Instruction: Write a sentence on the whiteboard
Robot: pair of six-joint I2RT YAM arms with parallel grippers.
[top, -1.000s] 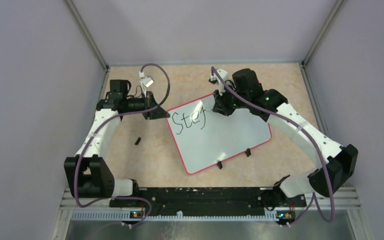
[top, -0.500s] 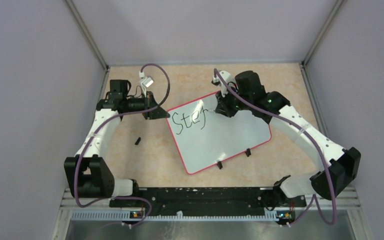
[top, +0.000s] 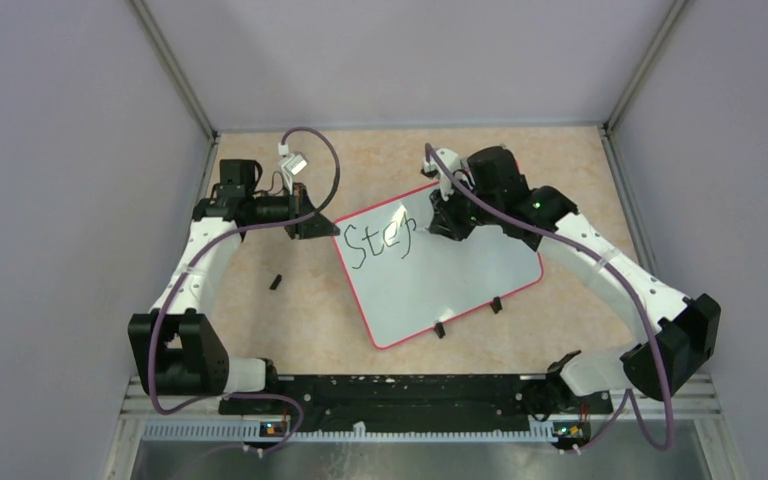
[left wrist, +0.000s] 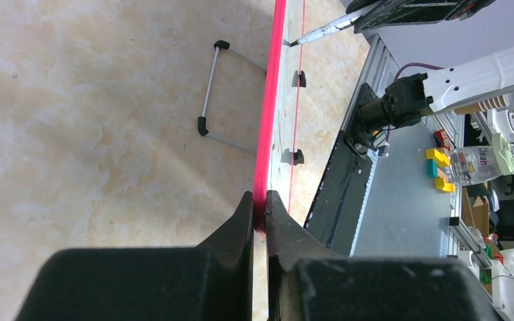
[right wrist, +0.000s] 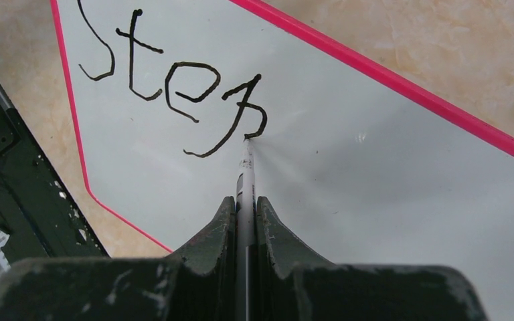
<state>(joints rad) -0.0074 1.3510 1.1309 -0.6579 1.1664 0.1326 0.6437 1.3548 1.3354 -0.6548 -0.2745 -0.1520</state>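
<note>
while left fingers (left wrist: 237, 227) pinch the whiteboard (top: 460, 270) and right fingers (right wrist: 217, 234) a marker (right wrist: 246, 167), lilac walls (top: 60, 150) ring the beige table (top: 310, 315)

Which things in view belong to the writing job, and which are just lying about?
In use:
- whiteboard
- lettering
- marker, pinched in the right fingers
- left fingers, clamped on the board's pink rim

Lying about:
- small black piece on the table beside the board
- bottle and coloured blocks, past the arms' base rail
</note>
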